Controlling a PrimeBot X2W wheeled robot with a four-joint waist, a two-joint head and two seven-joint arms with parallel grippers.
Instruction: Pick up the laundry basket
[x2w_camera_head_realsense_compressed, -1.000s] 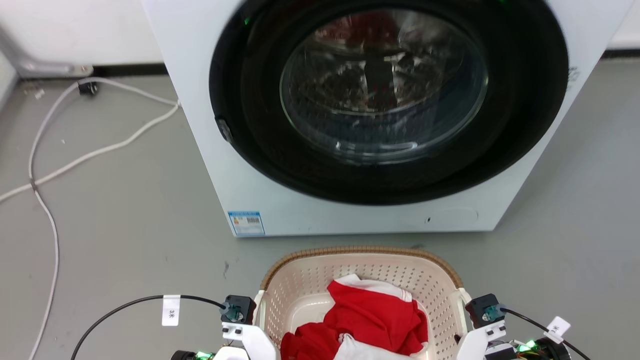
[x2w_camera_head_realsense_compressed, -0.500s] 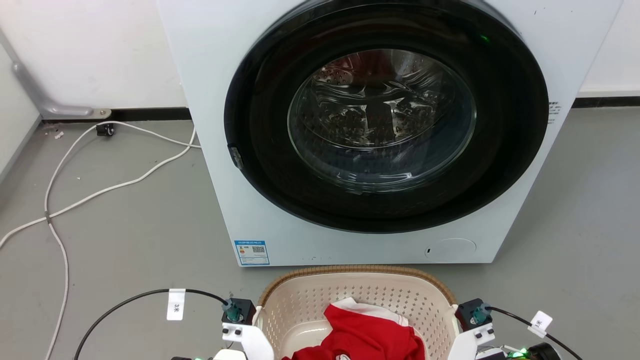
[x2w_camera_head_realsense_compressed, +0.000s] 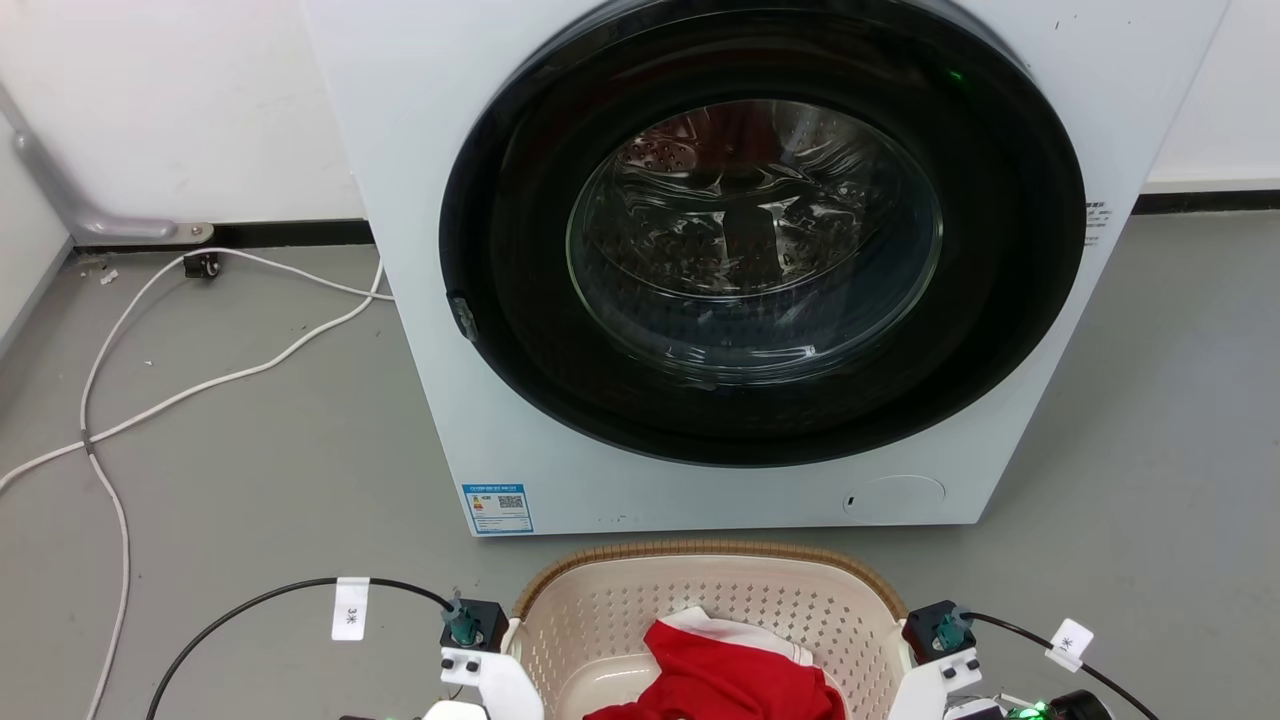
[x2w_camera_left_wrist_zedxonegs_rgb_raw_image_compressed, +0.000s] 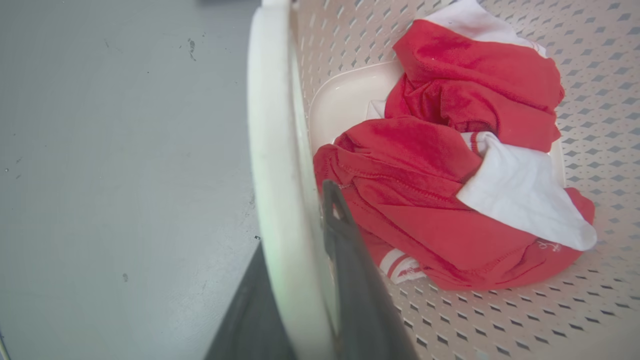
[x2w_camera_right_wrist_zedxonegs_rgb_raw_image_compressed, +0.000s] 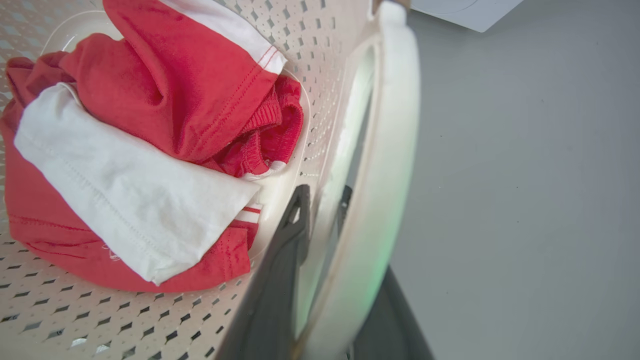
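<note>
The laundry basket (x2w_camera_head_realsense_compressed: 715, 553), cream perforated plastic with a brown woven-look rim, stands at the bottom middle of the head view, just in front of the washer. Red and white clothes (x2w_camera_left_wrist_zedxonegs_rgb_raw_image_compressed: 450, 150) lie inside it. My left gripper (x2w_camera_left_wrist_zedxonegs_rgb_raw_image_compressed: 300, 235) is shut on the basket's white left loop handle (x2w_camera_left_wrist_zedxonegs_rgb_raw_image_compressed: 272, 150), one finger inside the basket and one outside. My right gripper (x2w_camera_right_wrist_zedxonegs_rgb_raw_image_compressed: 324, 200) is shut the same way on the right loop handle (x2w_camera_right_wrist_zedxonegs_rgb_raw_image_compressed: 385, 165). In the head view the two wrist blocks (x2w_camera_head_realsense_compressed: 478, 635) (x2w_camera_head_realsense_compressed: 938, 635) flank the basket.
A white front-loading washer (x2w_camera_head_realsense_compressed: 420, 300) with its round dark door (x2w_camera_head_realsense_compressed: 760, 240) shut rises right behind the basket. White cables (x2w_camera_head_realsense_compressed: 200, 385) trail over the grey floor at the left. Black cables (x2w_camera_head_realsense_compressed: 250, 605) run from both wrists. Grey floor lies on either side.
The whole head picture has shifted down, so the camera has moved. The basket and both wrists sit lower in the picture, and both grippers stay on the handles.
</note>
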